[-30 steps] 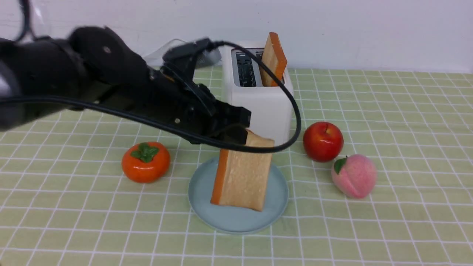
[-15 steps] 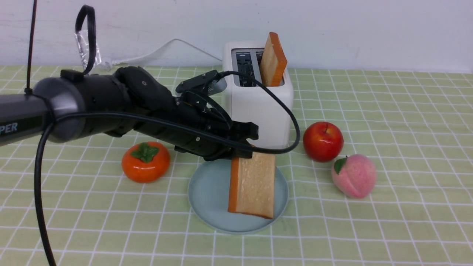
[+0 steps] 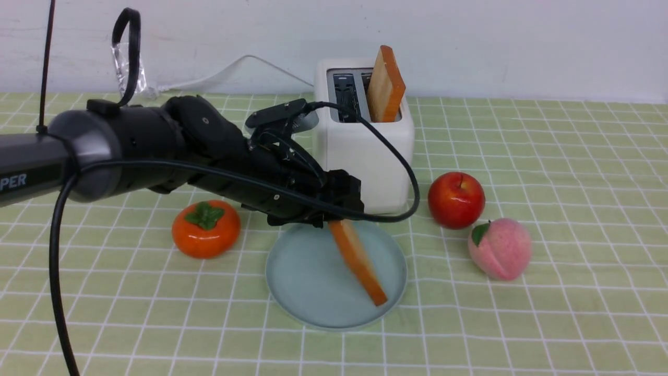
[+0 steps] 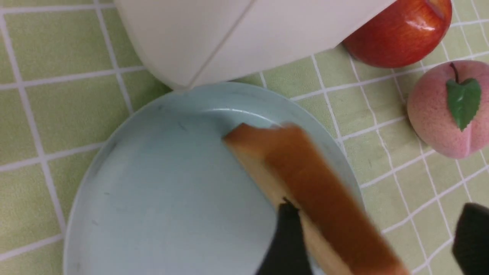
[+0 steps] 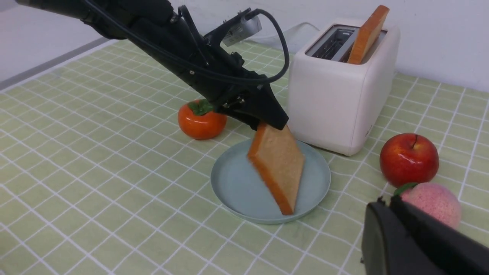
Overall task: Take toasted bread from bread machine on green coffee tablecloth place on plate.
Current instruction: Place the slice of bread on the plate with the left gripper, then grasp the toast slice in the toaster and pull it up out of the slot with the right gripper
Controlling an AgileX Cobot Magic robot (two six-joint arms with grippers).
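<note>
The white bread machine [image 3: 365,151] stands on the green coffee tablecloth [image 3: 548,324], with one slice of toasted bread [image 3: 386,83] upright in its right slot. The pale blue plate [image 3: 302,282] lies in front of it. A second slice [image 3: 360,261] leans steeply over the plate, its lower corner on the plate. My left gripper [image 3: 339,214] is at the slice's top edge. In the left wrist view the left gripper [image 4: 378,214] is open, with the slice [image 4: 305,172] against one finger [image 4: 286,236] and clear of the other. My right gripper [image 5: 386,200] is shut and empty high above the table.
An orange persimmon [image 3: 206,230] sits left of the plate. A red apple [image 3: 456,200] and a pink peach [image 3: 500,249] sit to its right. The toaster's white cord [image 3: 235,68] runs along the back wall.
My left gripper has lowered the slice to the plate and opened. The slice has gone from hanging upright to tipping over, its face turned away from the front view.
</note>
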